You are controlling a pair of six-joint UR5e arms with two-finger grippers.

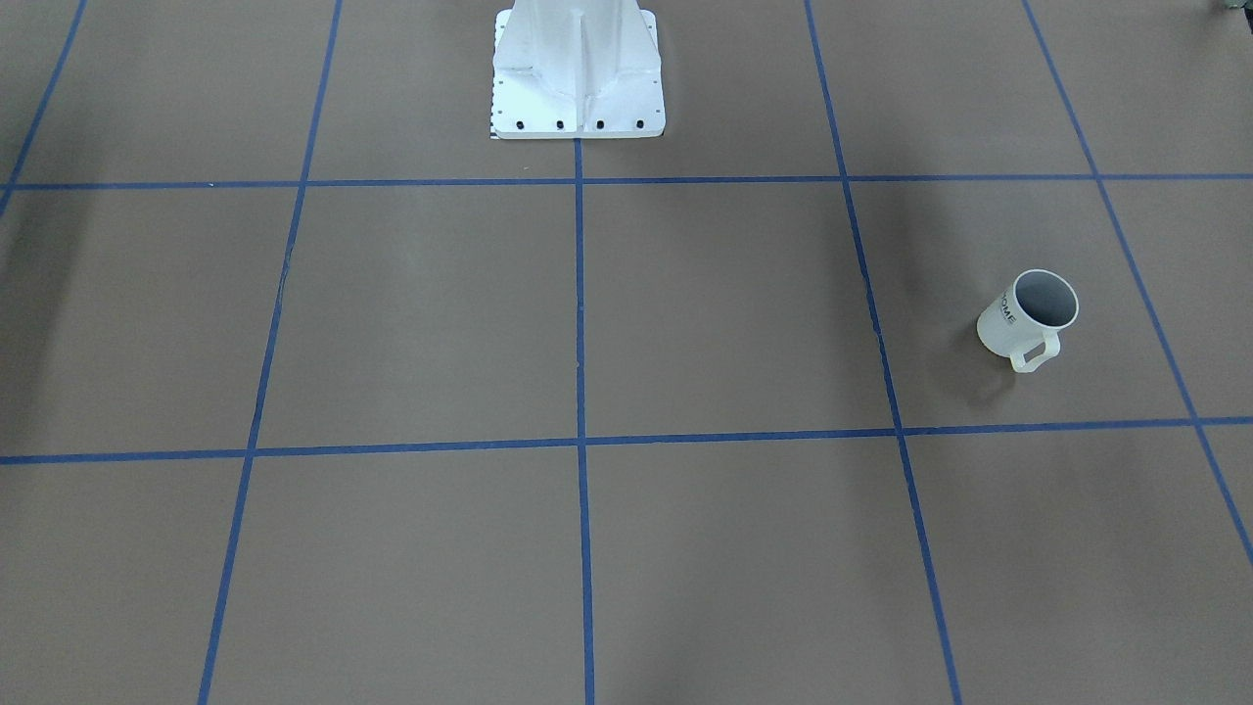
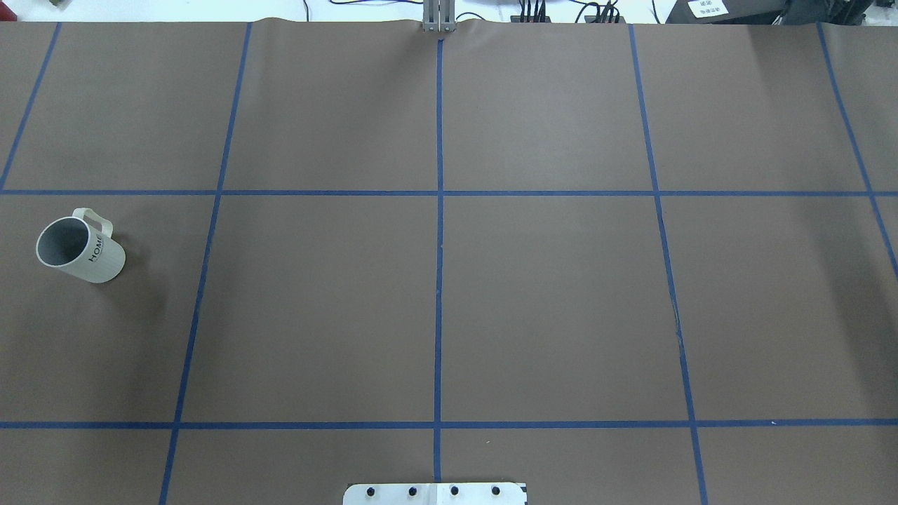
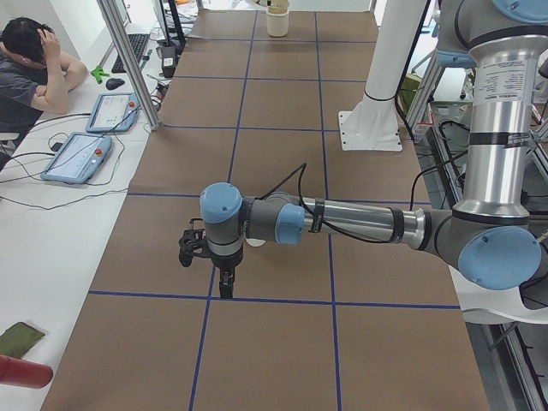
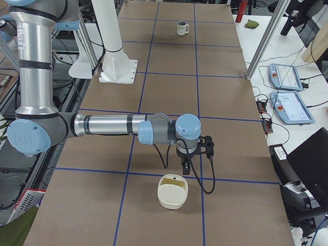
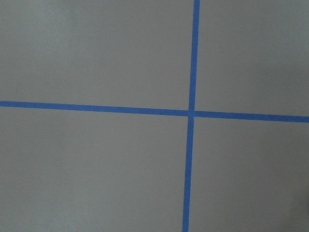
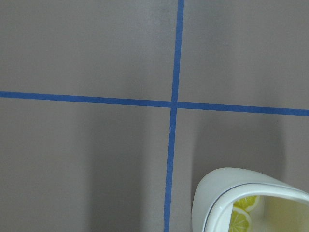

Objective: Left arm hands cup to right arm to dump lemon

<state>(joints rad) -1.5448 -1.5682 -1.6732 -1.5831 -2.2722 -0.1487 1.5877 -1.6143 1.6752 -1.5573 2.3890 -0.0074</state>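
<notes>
The off-white cup (image 2: 81, 249) with "HOME" on its side stands upright at the table's left end. It also shows in the front view (image 1: 1028, 318) and, small and far, in the exterior right view (image 4: 182, 28). Its inside looks grey and no lemon shows in it. In the exterior left view only a white bit of the cup (image 3: 254, 242) shows behind my left arm. My left gripper (image 3: 225, 285) points down over a tape crossing. My right gripper (image 4: 185, 169) points down just behind a cream bin (image 4: 171, 201). I cannot tell whether either gripper is open or shut.
The cream bin (image 6: 217, 186) holds yellow slices (image 6: 240, 217). The white robot pedestal (image 1: 578, 69) stands at mid-table. An operator (image 3: 30, 60) and tablets (image 3: 77, 154) sit along the far side, behind metal posts (image 3: 128, 60). A red thing (image 3: 21, 373) lies at the left end.
</notes>
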